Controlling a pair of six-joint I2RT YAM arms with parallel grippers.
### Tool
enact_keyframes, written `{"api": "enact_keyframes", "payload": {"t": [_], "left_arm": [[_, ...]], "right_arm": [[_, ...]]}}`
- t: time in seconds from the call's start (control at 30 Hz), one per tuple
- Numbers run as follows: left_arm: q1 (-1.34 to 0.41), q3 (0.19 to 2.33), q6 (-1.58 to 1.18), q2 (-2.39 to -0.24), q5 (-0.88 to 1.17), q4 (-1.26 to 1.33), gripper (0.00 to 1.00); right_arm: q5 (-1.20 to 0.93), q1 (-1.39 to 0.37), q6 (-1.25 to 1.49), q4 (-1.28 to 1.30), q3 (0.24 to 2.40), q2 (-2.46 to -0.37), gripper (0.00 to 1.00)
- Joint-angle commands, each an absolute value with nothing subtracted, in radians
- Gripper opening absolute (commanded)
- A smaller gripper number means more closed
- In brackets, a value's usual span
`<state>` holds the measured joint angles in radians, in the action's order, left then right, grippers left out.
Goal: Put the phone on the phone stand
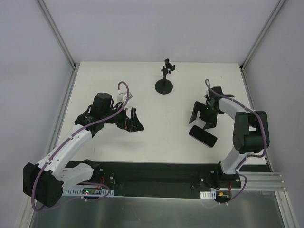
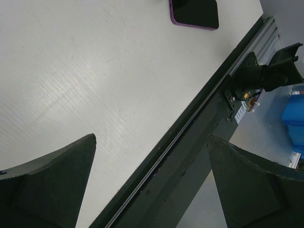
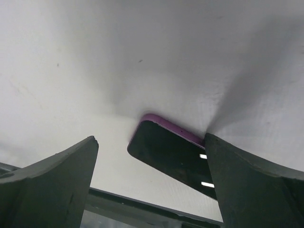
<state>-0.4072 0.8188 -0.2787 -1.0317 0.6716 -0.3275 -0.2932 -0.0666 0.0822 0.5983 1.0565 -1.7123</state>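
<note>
Though flat — phone [image 1: 203,136] beside right pincer [image 1: 201,122]

Top view wide; wrist views (close, downward) share phone [image 3: 171,159].

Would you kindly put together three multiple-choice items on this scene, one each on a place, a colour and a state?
1. Where on the table is the phone?
A. far-left corner
B. near side, by the right gripper
C. far-right corner

2. What colour is the phone's rim?
A. purple
B. green
C. orange

3. How is the right gripper?
A. shut on the phone
B. shut on nothing
C. open, empty

Answers:
1 B, the top view shows it lying flat beside that gripper.
2 A, both wrist views show a purple edge.
3 C, its fingers stand wide apart and grip nothing.
</note>
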Motion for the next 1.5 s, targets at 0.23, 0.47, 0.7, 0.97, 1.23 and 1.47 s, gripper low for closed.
{"api": "enact_keyframes", "payload": {"t": [0.23,0.47,0.7,0.97,1.23,1.47], "left_arm": [[-0.419,0.824,-0.262,-1.058,0.706,-0.322,0.99],[-0.437,0.836,-0.302,-1.138,0.726,-0.321,0.96],[-0.602,0.906,-0.446,-1.23,0.605,-0.307,0.89],[-0.726,0.976,-0.517,-1.293,0.499,-0.239,0.9],[-0.727,1.121,-0.442,-1.446,0.456,-0.23,0.84],[-0.75,1.409,-0.174,-1.727,0.514,-0.277,0.99]], "right_arm": [[-0.053,-0.265,0.126,0.693,0.936,-1.34,0.98],[0.029,-0.042,0.616,0.623,0.528,-0.827,1.0],[-0.087,0.207,0.546,0.597,0.431,-0.785,1.0],[-0.376,0.113,0.375,0.324,0.611,-1.177,0.98],[-0.35,-0.144,0.189,0.491,1.048,-1.428,0.98],[-0.006,-0.134,0.337,0.678,0.924,-1.176,1.0]]}}
